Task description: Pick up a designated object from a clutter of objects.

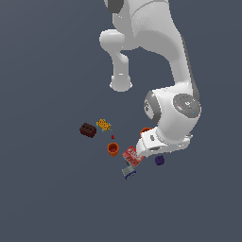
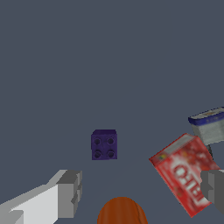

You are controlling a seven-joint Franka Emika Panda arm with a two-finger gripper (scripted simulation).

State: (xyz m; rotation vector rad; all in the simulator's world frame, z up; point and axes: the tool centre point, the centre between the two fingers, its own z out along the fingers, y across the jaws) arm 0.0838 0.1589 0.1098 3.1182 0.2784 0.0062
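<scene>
The designated object is a tiny dark purple studded cube (image 2: 104,144), standing alone on the grey floor. In the exterior view this purple cube (image 1: 159,160) lies just below the arm's white hand (image 1: 150,143), at the clutter's right end. My gripper (image 2: 142,190) is open and holds nothing; one grey finger (image 2: 70,192) shows on one side and the other fingertip (image 2: 213,187) at the frame's edge. The cube sits ahead of the fingers, apart from both. The clutter's red box (image 2: 186,173) lies tilted beside the far fingertip.
An orange cup (image 2: 121,211) sits close under the wrist. A grey-blue box (image 2: 210,124) lies beyond the red box (image 1: 132,156). On the exterior view's left are another orange cup (image 1: 112,149), a dark brown block (image 1: 88,129), a yellow-orange piece (image 1: 103,125) and a red speck (image 1: 112,137).
</scene>
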